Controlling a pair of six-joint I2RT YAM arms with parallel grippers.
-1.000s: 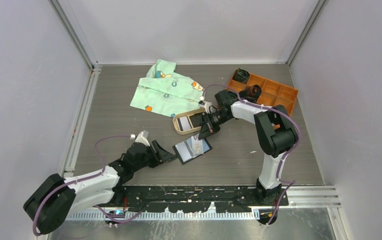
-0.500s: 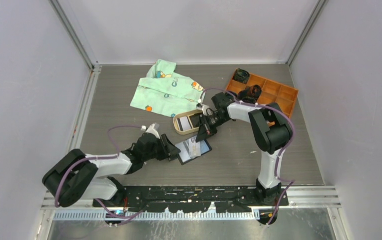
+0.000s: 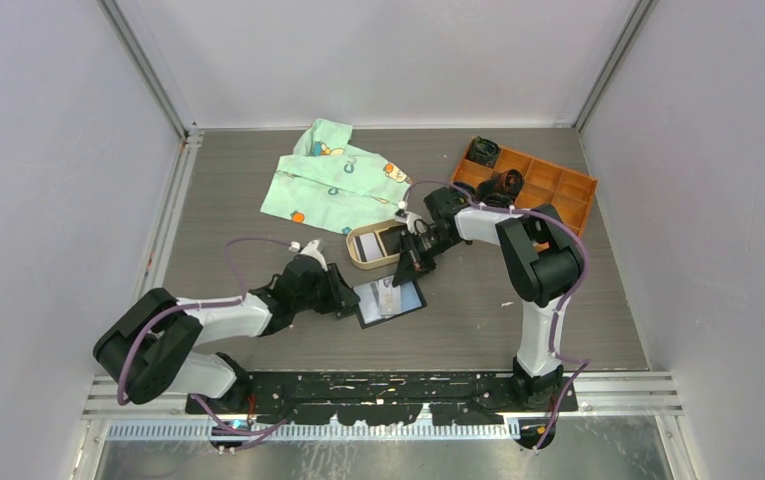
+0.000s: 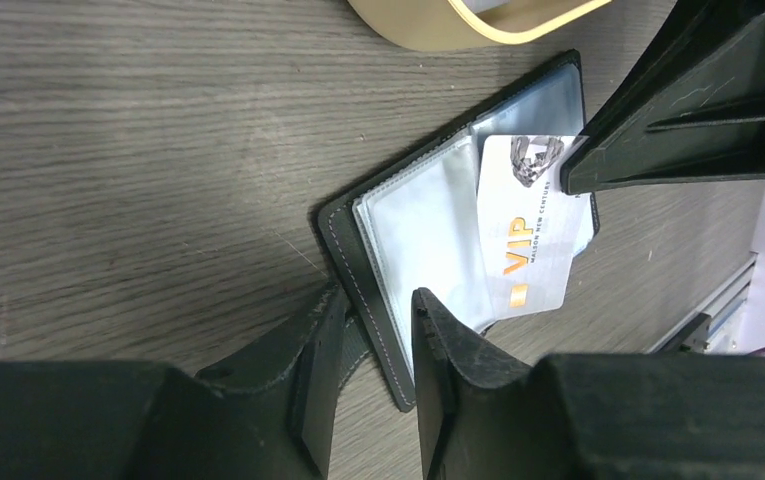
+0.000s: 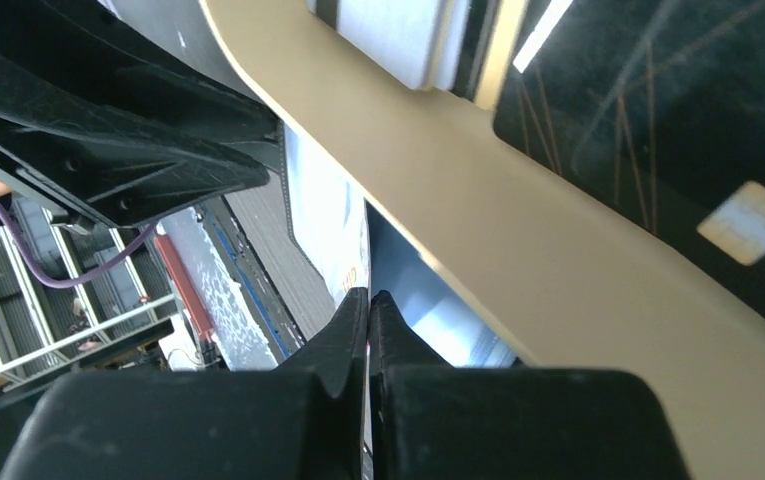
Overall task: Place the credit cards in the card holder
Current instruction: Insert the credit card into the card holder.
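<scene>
L gripper (image 4: 376, 297): jaws part-spread, astride the near edge of the card holder (image 4: 423, 225). One finger sits outside the stitched cover, the other on the clear sleeve. It looks more like steadying than a firm clamp. The holder lies open and flat on the table (image 4: 138, 150), running ahead and to the right of that claw. Just beyond, ahead-right, a credit card (image 4: 528, 230) lies over the far page. Its long axis is approx. parallel to the edge the L claw straddles, free short end pointing to the front of the table. R gripper (image 5: 368, 300) is pressed together on the card's far corner, so the R arm does the feeding. Whether the leading end is inside a sleeve: can't tell. Farthest, past the holder, a tan tray (image 4: 428, 30) w/ more cards (image 5: 388, 35).
</scene>
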